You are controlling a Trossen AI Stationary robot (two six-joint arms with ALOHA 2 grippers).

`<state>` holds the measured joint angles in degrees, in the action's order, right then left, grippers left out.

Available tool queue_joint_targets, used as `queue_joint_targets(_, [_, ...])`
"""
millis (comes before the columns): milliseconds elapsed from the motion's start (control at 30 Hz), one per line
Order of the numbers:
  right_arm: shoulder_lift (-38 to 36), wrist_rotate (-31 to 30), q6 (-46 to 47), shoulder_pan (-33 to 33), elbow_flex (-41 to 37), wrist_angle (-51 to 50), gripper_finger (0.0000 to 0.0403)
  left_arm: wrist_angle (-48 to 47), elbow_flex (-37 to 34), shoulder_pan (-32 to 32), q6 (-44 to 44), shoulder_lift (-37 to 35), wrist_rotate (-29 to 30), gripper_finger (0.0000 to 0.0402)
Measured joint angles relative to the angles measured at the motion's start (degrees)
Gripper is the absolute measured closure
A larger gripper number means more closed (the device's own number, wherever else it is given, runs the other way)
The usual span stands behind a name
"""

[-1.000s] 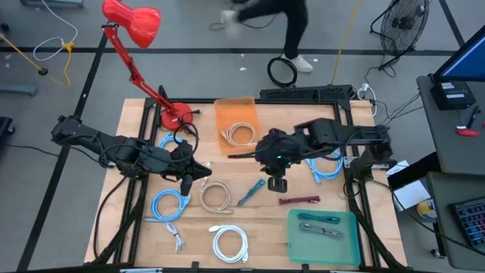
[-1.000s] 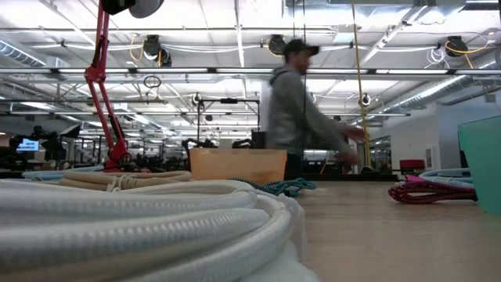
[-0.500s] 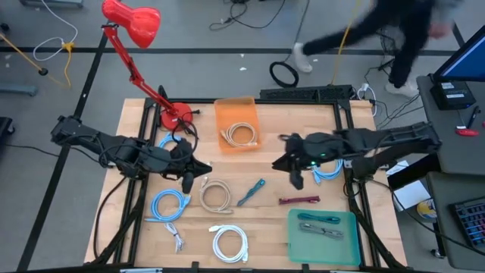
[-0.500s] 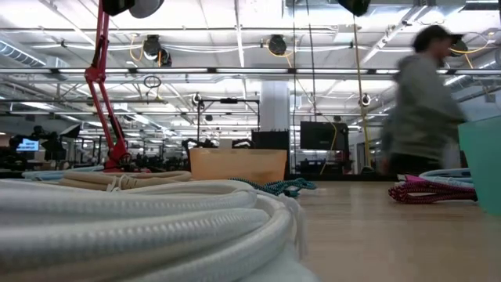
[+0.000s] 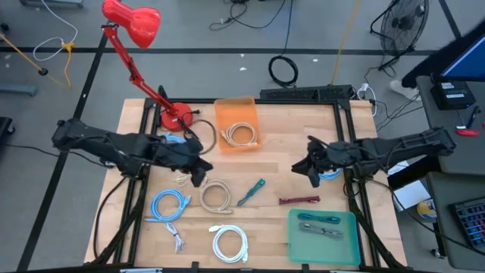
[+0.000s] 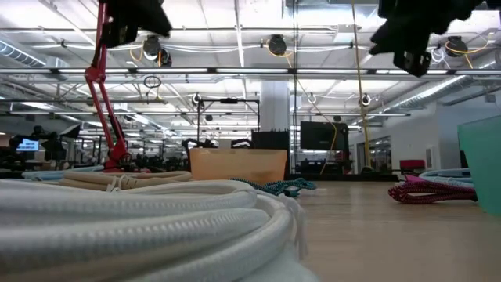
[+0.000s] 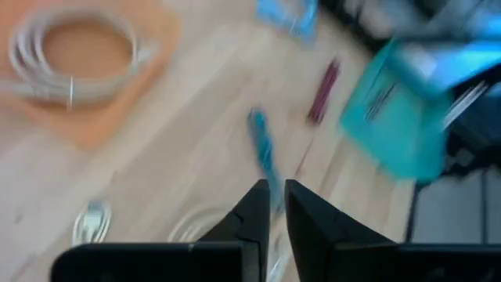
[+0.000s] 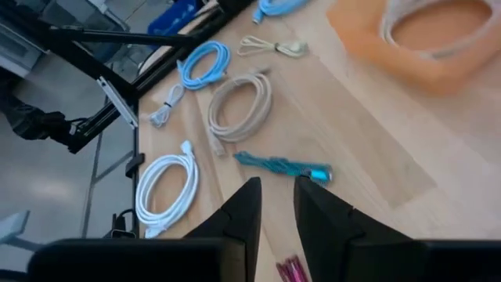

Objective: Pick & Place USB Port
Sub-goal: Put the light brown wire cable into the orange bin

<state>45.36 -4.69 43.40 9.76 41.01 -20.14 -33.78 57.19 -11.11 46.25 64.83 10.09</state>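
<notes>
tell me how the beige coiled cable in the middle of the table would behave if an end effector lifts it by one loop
The beige coiled cable would probably go floppy: it lies in loose loops with no tie that I can see, so lifting one loop would likely let the others sag and unwind. It looks thin, so likely light. Its free end would likely trail across the wooden table, perhaps brushing the teal cable close beside it.

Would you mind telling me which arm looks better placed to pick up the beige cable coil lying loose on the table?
Probably the left. The left gripper hangs right beside the beige coil, while the right gripper sits farther away, near the table's right side.
</notes>
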Motion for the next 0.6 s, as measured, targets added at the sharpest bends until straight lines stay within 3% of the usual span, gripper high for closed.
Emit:
queue_joint_targets(300, [-3.09, 0.02, -0.99, -0.27, -2.29, 0.19, 0.0319, -4.51, -0.02, 0.5, 0.42, 10.42, -6.42, 0.0259])
queue_joint_targets(433, [-3.1, 0.11, -1.22, -1.59, -2.29, 0.16, 0.0319, -7.25, -0.02, -0.81, 7.48, 13.91, -12.99, 0.025])
queue_joint_targets(600, [-3.11, 0.07, -3.5, -3.43, -2.29, 0.18, 0.0319, -11.61, 0.03, -3.69, 21.2, 14.86, -14.1, 0.025])
